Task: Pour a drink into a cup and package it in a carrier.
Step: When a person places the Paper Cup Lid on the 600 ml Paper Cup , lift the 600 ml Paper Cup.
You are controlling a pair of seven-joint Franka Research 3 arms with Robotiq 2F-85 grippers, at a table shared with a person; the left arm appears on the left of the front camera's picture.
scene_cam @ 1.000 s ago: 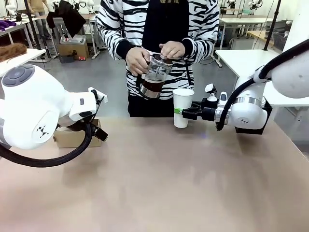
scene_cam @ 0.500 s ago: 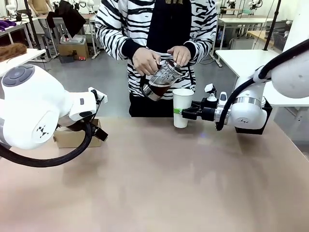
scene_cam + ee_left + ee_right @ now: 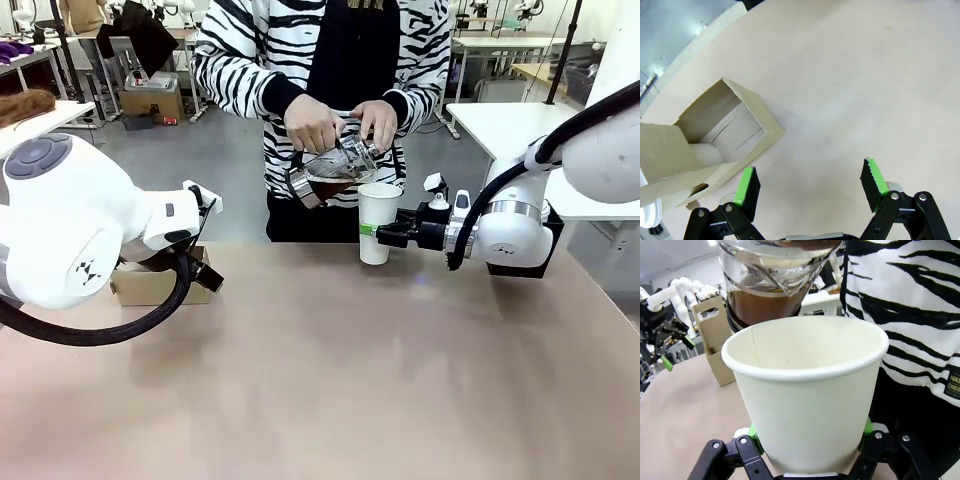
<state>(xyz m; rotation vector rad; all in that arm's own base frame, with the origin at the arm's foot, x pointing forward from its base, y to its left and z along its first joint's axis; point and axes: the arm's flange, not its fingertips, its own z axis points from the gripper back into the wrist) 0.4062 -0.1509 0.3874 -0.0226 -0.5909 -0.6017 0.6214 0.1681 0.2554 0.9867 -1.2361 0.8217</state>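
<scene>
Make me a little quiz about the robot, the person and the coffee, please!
1. True or false: the right gripper is shut on the white paper cup.
2. What is the person tilting above the cup with both hands? A) a glass pot of dark drink B) a metal kettle C) a plastic bottle
3. Fill the gap: the left gripper, near the cardboard cup carrier, is ____ (open or shut).

Key: 1 true; 2 A; 3 open.
</scene>
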